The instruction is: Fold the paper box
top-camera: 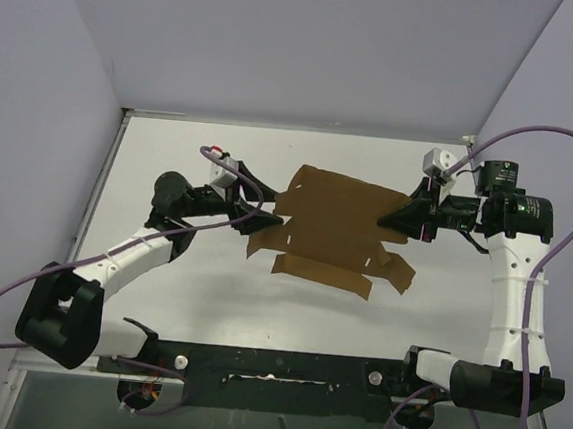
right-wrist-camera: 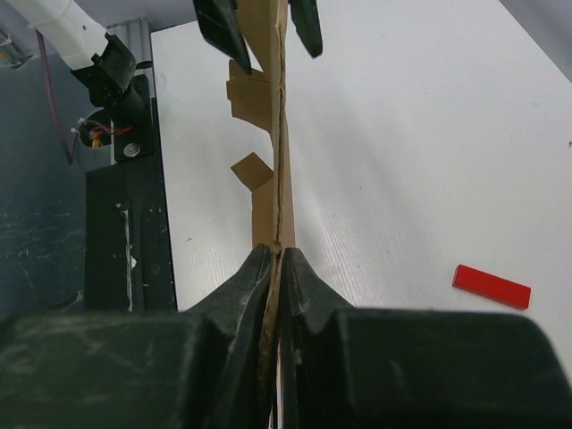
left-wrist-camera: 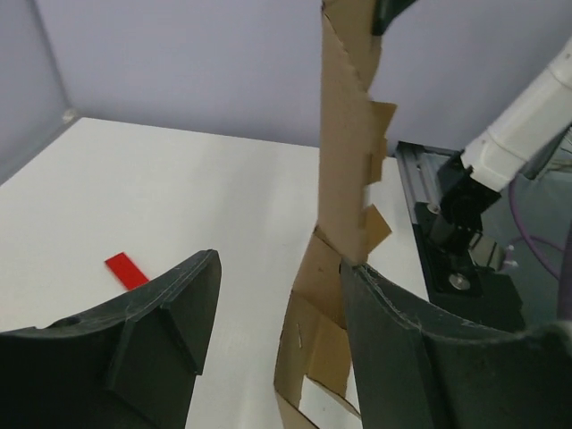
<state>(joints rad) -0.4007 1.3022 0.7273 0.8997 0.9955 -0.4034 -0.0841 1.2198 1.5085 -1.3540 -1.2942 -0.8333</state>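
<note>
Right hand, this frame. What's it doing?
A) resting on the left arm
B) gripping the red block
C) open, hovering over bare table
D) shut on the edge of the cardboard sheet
D: the right wrist view shows the right hand with both fingers pressed flat against the edge of the paper box, while the red block lies apart on the table.

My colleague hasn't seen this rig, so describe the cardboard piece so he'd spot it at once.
At the middle of the white table, the right gripper pinches a brown cardboard sheet. Its notched flaps and tabs set it apart from the small red block.
</note>
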